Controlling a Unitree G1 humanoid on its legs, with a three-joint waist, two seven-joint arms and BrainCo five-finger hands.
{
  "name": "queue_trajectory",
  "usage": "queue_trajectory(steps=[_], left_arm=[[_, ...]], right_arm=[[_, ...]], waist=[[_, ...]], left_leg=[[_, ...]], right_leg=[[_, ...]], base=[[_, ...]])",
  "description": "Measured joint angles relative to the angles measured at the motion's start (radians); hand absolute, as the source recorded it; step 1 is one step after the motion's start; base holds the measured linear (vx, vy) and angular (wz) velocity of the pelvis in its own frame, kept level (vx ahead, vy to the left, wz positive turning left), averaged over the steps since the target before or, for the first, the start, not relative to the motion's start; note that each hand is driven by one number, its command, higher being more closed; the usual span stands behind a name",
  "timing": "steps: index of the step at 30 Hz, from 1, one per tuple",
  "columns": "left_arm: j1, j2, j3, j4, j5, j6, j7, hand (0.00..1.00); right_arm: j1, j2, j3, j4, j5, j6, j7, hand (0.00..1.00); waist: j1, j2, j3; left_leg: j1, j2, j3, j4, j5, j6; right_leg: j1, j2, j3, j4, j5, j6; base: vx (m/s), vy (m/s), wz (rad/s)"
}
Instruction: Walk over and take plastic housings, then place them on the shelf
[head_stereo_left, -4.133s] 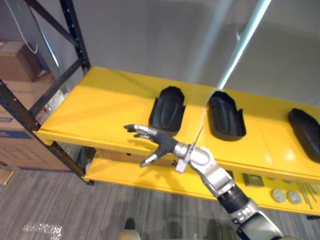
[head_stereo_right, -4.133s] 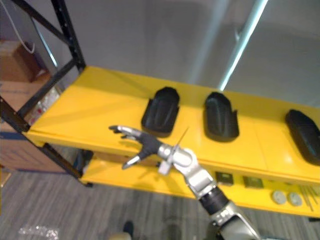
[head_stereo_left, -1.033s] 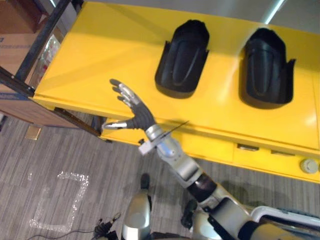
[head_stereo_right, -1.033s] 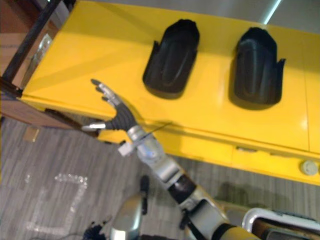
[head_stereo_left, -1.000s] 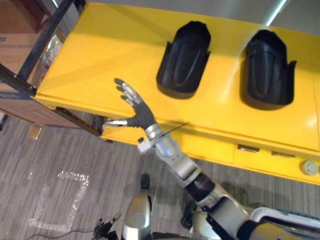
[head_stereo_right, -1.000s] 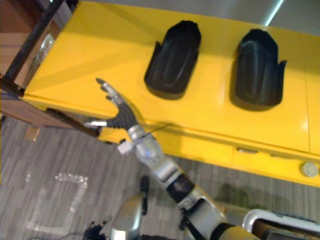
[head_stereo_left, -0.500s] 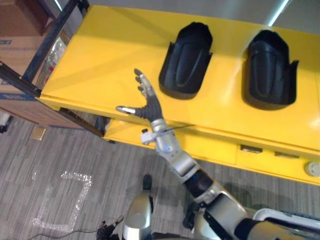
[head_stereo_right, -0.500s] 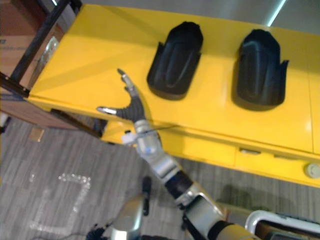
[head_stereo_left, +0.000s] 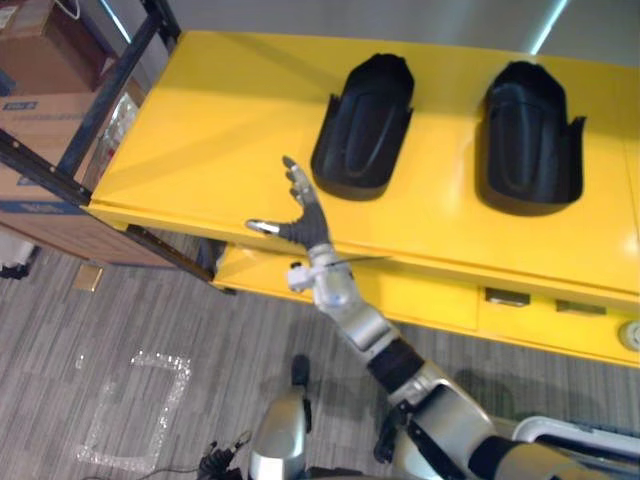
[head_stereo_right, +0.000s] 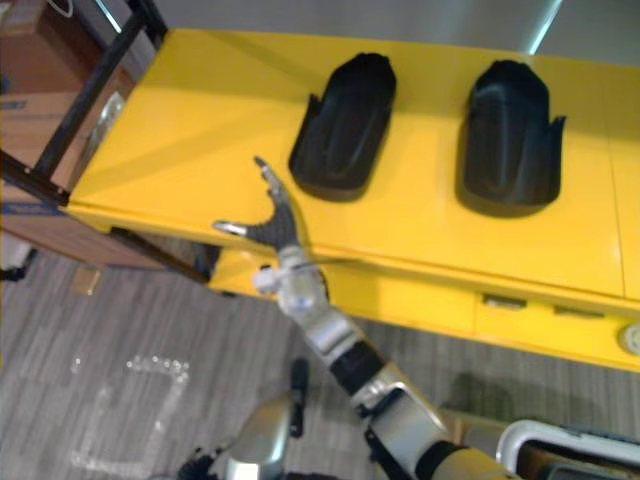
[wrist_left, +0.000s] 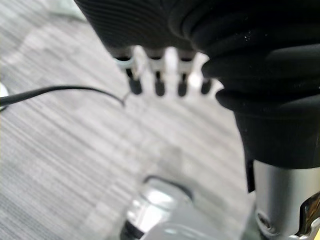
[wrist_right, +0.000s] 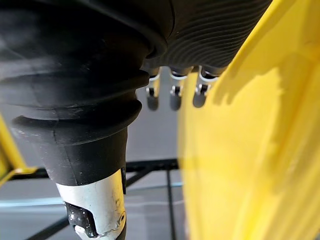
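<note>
One plastic housing (head_stereo_left: 365, 125) lies just beyond the right robot hand (head_stereo_left: 305, 222), spread open, empty.

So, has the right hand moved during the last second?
Yes. The right hand, fingers open, has come closer to the left black housing on the yellow shelf.

Count of items in view:

Two plastic housings are lying on the upper shelf level (head_stereo_left: 200, 120): the left housing (head_stereo_left: 365, 125) and the right housing (head_stereo_left: 530, 135). Two yellow levels are showing, counting the lower shelf level (head_stereo_left: 440, 305). Two cardboard boxes are standing at the left: the upper box (head_stereo_left: 30, 45) and the lower box (head_stereo_left: 40, 135). On the lower level, two small flat pieces (head_stereo_left: 505, 297) and what may be one round disc (head_stereo_left: 631, 335) are sitting.
</note>
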Motion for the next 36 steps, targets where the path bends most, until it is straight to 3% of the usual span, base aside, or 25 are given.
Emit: queue_trajectory(steps=[3, 6, 7, 10, 13, 16, 19, 21, 24, 25, 27, 28, 32, 36], left_arm=[[0.000, -0.001, 0.000, 0.001, -0.002, -0.001, 0.000, 0.00], [0.000, -0.002, 0.002, 0.001, -0.001, -0.003, 0.000, 0.00], [0.000, -0.002, 0.002, 0.002, 0.004, -0.009, 0.001, 0.00], [-0.001, -0.004, 0.005, 0.001, 0.010, -0.015, 0.001, 0.00], [-0.001, -0.006, 0.014, 0.002, 0.055, -0.016, 0.001, 0.00], [-0.001, -0.011, 0.051, 0.010, 0.090, -0.017, 0.001, 0.00], [-0.001, -0.009, 0.099, 0.020, 0.118, -0.015, 0.000, 0.00], [0.001, 0.003, 0.121, 0.020, 0.131, -0.013, -0.001, 0.00], [0.000, 0.020, 0.138, 0.018, 0.159, -0.010, -0.002, 0.00], [0.000, 0.028, 0.164, 0.017, 0.162, -0.008, -0.001, 0.00], [0.001, 0.037, 0.180, 0.019, 0.162, -0.002, -0.001, 0.00], [0.001, 0.056, 0.191, 0.018, 0.162, 0.002, -0.001, 0.00], [0.002, 0.112, 0.210, 0.016, 0.162, 0.015, 0.000, 0.00], [0.004, 0.123, 0.211, 0.004, 0.159, 0.028, 0.000, 0.00]], right_arm=[[-0.016, 0.000, 0.000, 0.028, -0.021, -0.009, 0.006, 0.00], [-0.038, 0.000, 0.004, 0.027, -0.038, -0.059, 0.038, 0.00], [-0.053, -0.001, 0.006, 0.015, -0.087, -0.101, 0.068, 0.00], [-0.076, -0.003, 0.009, -0.043, -0.135, -0.126, 0.104, 0.00], [-0.128, -0.013, 0.003, -0.170, -0.183, -0.161, 0.220, 0.00], [-0.168, -0.046, 0.003, -0.254, -0.196, -0.162, 0.322, 0.00], [-0.182, -0.159, 0.001, -0.372, -0.190, -0.139, 0.465, 0.00], [-0.183, -0.281, -0.001, -0.429, -0.187, -0.067, 0.573, 0.00], [-0.183, -0.403, 0.000, -0.429, -0.213, 0.004, 0.664, 0.00], [-0.183, -0.511, 0.013, -0.429, -0.247, 0.024, 0.714, 0.00], [-0.182, -0.580, 0.026, -0.436, -0.276, 0.031, 0.739, 0.00], [-0.182, -0.662, 0.027, -0.444, -0.298, 0.034, 0.756, 0.00], [-0.145, -0.847, 0.023, -0.458, -0.346, 0.035, 0.759, 0.00], [-0.085, -0.970, -0.010, -0.453, -0.386, 0.003, 0.742, 0.00]], waist=[[0.001, 0.000, 0.000], [0.002, 0.000, 0.000], [0.003, 0.000, 0.000], [0.002, 0.000, 0.000], [0.002, -0.001, 0.000], [0.000, -0.018, -0.016], [-0.001, -0.053, -0.039], [-0.002, -0.083, -0.056], [-0.009, -0.109, -0.070], [-0.010, -0.127, -0.078], [-0.011, -0.140, -0.081], [-0.022, -0.159, -0.076], [-0.028, -0.209, -0.081], [-0.026, -0.223, -0.079]], left_leg=[[-0.001, 0.000, -0.001, -0.001, 0.000, 0.000], [-0.001, 0.000, -0.002, -0.001, 0.000, 0.000], [0.000, 0.001, -0.003, -0.001, 0.000, -0.001], [0.000, 0.002, -0.006, -0.001, 0.001, -0.002], [0.014, 0.004, -0.010, -0.002, 0.002, -0.003], [0.025, 0.005, -0.012, -0.006, 0.002, -0.003], [0.025, 0.008, -0.011, -0.013, 0.004, -0.006], [0.025, 0.016, 0.001, -0.015, 0.005, -0.007], [0.020, 0.027, 0.009, -0.015, 0.006, -0.009], [0.018, 0.037, 0.019, -0.015, 0.006, -0.009], [0.018, 0.041, 0.027, -0.016, 0.005, -0.010], [0.016, 0.052, 0.030, -0.017, 0.005, -0.013], [0.016, 0.064, 0.038, -0.036, 0.011, -0.022], [0.015, 0.071, 0.056, -0.042, 0.014, -0.025]], right_leg=[[0.000, 0.000, -0.001, 0.000, 0.000, 0.000], [0.000, 0.001, -0.002, -0.001, -0.001, 0.000], [0.002, 0.002, -0.003, -0.003, -0.001, 0.000], [0.005, 0.005, -0.005, -0.006, -0.001, 0.000], [0.026, 0.009, -0.009, -0.017, 0.001, 0.001], [0.041, 0.013, -0.012, -0.028, 0.001, 0.002], [0.041, 0.019, -0.011, -0.039, 0.006, 0.003], [0.041, 0.029, -0.001, -0.058, 0.019, -0.001], [0.040, 0.044, 0.008, -0.085, 0.039, -0.006], [0.039, 0.058, 0.021, -0.103, 0.053, -0.008], [0.039, 0.065, 0.029, -0.117, 0.063, -0.010], [0.038, 0.076, 0.033, -0.128, 0.071, -0.015], [0.028, 0.091, 0.044, -0.141, 0.078, -0.020], [0.014, 0.096, 0.057, -0.142, 0.082, -0.023]], base=[[0.00, 0.000, 0.00], [0.00, 0.000, 0.00], [0.00, 0.000, 0.00], [0.00, 0.000, 0.00], [0.00, 0.000, 0.00], [0.00, 0.000, 0.00], [0.00, -0.005, -0.01], [0.00, -0.016, -0.14], [-0.01, -0.013, -0.16], [-0.02, -0.002, -0.19], [-0.03, -0.015, -0.19], [-0.03, -0.016, -0.12], [-0.03, -0.006, -0.11], [0.00, -0.013, -0.12]])
